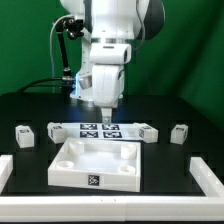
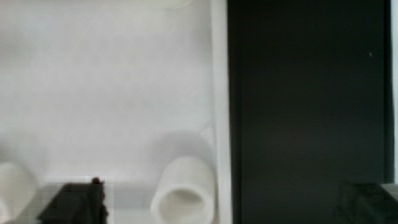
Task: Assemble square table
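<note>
The square table's white slab lies flat in the middle of the black table, rim up, with a black-white tag on its front wall. In the wrist view the slab fills one side, with a rounded recess near its edge. My gripper hangs low over the slab's far edge, in front of the marker board. In the wrist view the gripper is open and empty, with one dark finger over the slab and the other over the bare black table. One small white leg block lies at the exterior view's left, another leg block at its right.
Long white border rails run along the table's edges at the exterior view's left, right and front. Black table surface lies beside the slab. Green wall and cables stand behind the arm.
</note>
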Controlling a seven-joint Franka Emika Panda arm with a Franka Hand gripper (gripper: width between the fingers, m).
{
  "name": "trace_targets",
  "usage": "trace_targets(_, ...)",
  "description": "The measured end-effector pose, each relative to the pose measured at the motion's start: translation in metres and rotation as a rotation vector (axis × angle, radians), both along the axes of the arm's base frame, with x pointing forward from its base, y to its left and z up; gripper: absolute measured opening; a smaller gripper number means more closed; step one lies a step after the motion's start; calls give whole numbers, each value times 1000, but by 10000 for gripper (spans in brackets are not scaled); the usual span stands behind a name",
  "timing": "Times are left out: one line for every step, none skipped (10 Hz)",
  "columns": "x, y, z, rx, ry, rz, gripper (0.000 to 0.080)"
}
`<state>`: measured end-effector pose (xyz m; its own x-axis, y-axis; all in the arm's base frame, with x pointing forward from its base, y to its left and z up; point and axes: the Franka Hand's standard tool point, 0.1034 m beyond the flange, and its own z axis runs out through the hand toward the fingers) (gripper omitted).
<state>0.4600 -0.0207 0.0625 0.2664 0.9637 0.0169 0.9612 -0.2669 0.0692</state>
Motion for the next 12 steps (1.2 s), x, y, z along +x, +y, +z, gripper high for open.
trace_targets(1, -1, -6, 1, 3, -5, 649)
trace_targets(3, -2, -11, 2, 8, -8, 649)
trace_targets(8, -3, -14, 3, 11, -13, 649)
trace_targets(12, -3, -18, 4, 12, -16, 649)
trace_targets(16, -4, -24, 5, 14, -17, 649)
trace_targets(16, -7, -30, 6, 22, -20, 649)
trace_targets(17, -8, -35, 7, 26, -24, 649)
trace_targets(18, -9, -39, 8, 31, -26, 649)
trace_targets(17, -9, -41, 9, 35, -26, 649)
trace_targets(17, -9, -41, 9, 35, -27, 649)
trace_targets(17, -9, -41, 9, 35, -27, 649)
trace_targets(17, -9, -41, 9, 36, -27, 561)
